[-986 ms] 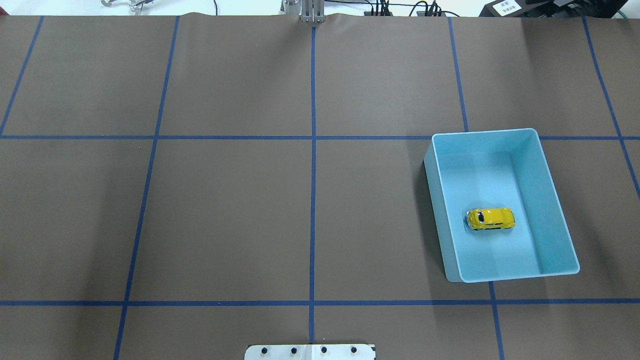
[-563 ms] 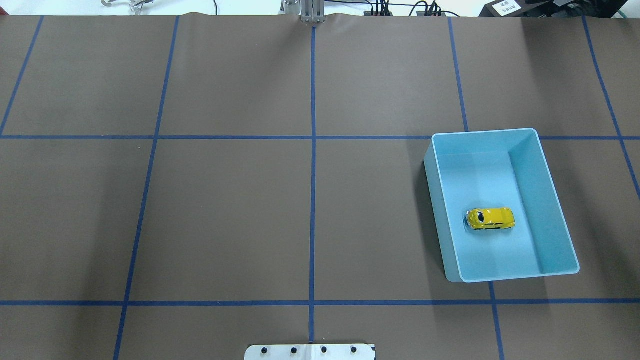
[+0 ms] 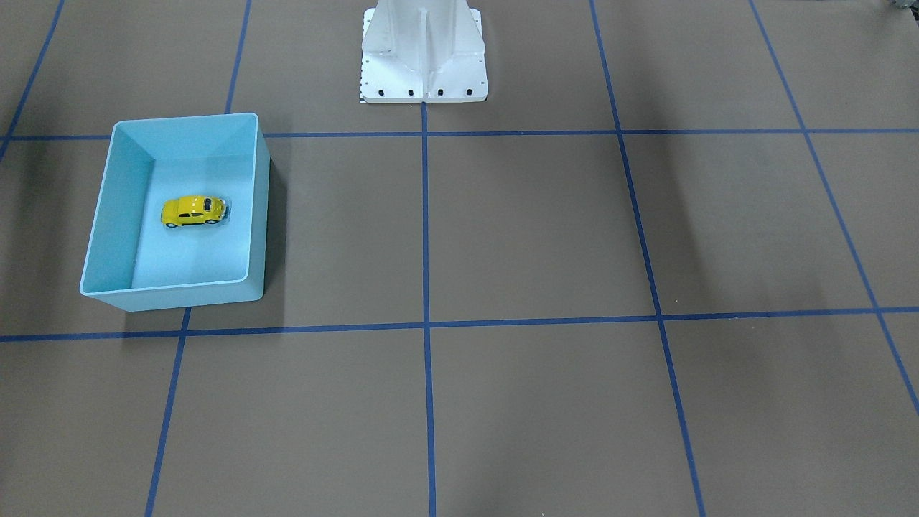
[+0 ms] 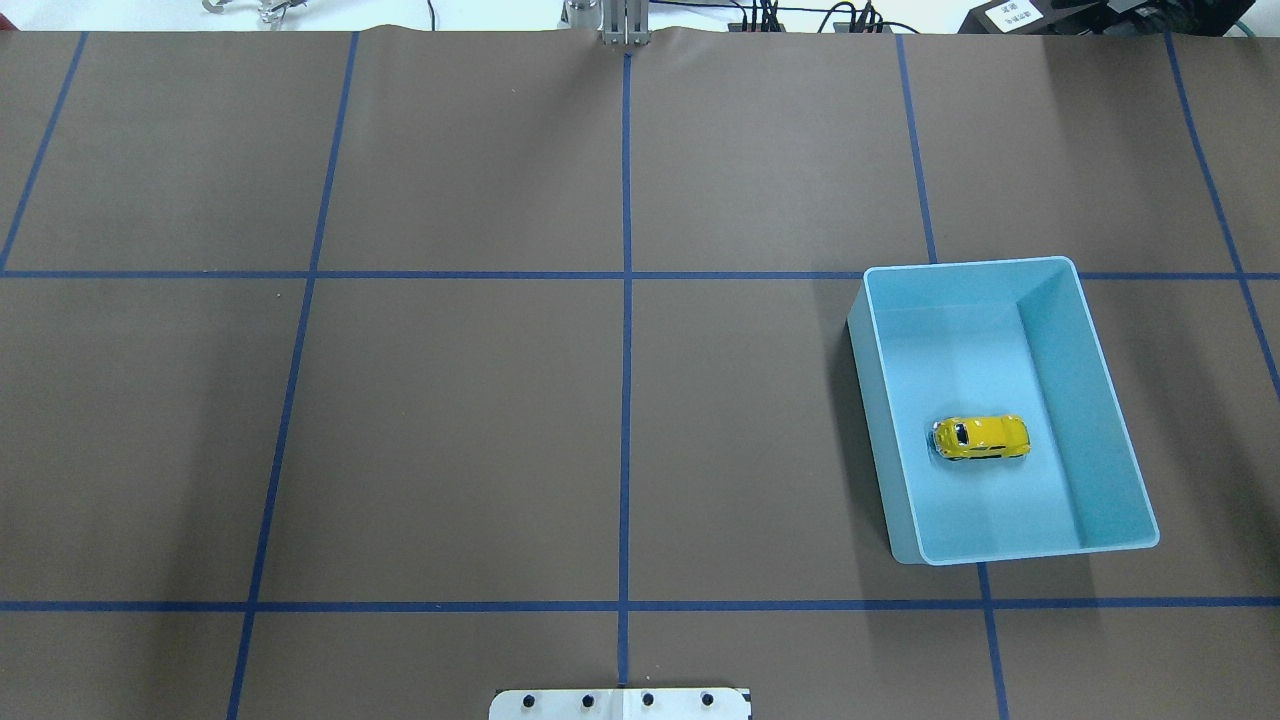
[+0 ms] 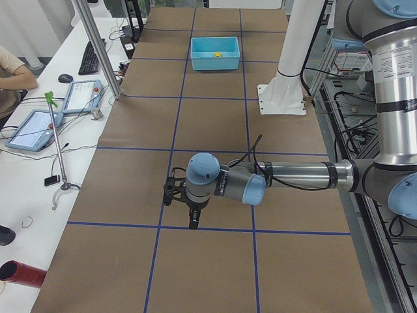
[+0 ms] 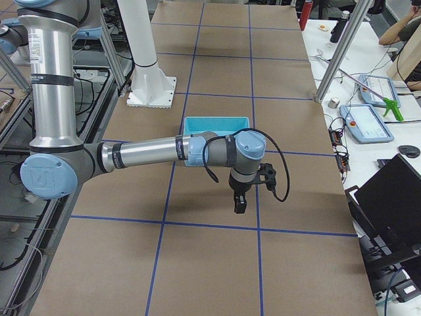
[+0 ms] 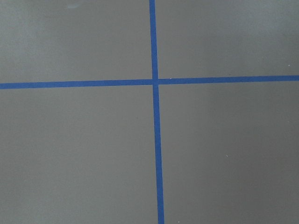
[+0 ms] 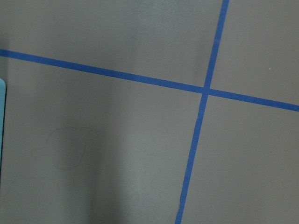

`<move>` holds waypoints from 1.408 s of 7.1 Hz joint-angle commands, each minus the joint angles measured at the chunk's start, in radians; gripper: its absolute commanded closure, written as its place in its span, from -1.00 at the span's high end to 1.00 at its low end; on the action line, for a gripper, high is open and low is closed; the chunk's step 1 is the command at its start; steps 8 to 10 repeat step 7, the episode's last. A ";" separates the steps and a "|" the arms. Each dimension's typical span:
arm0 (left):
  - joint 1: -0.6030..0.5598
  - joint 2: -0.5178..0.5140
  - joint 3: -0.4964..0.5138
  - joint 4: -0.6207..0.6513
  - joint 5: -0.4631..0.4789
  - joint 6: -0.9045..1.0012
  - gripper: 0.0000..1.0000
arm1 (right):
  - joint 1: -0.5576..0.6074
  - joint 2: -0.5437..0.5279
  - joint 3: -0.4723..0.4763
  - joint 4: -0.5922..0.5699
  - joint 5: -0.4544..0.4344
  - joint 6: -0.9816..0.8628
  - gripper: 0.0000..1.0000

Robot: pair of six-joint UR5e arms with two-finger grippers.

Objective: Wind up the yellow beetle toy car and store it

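Observation:
The yellow beetle toy car (image 4: 981, 437) sits upright on the floor of the light blue bin (image 4: 1095, 400) on the table's right side. It also shows in the front-facing view (image 3: 192, 211), inside the bin (image 3: 118, 201), and as a tiny yellow spot in the exterior left view (image 5: 218, 54). My left gripper (image 5: 193, 218) shows only in the exterior left view, high over the table and far from the bin. My right gripper (image 6: 239, 203) shows only in the exterior right view, a short way from the bin (image 6: 216, 124). I cannot tell whether either gripper is open or shut.
Brown paper with a blue tape grid (image 4: 626, 275) covers the table. The white robot base (image 3: 423, 57) stands at the robot's edge. Both wrist views show only paper and tape, with the bin's edge (image 8: 1, 116) at the right wrist view's left border. Operators' tablets (image 5: 31, 127) lie beside the table.

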State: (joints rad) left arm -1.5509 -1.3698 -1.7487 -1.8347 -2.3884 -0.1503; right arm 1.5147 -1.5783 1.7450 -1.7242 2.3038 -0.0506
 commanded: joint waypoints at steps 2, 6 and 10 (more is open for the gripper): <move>0.000 -0.002 -0.002 0.000 0.000 0.000 1.00 | 0.024 -0.014 -0.001 0.000 0.015 -0.005 1.00; 0.000 -0.002 0.000 0.000 0.000 0.000 1.00 | 0.030 -0.016 -0.001 0.000 0.017 -0.005 1.00; 0.000 -0.002 -0.002 0.000 0.000 0.000 1.00 | 0.030 -0.016 0.001 0.002 0.017 -0.005 1.00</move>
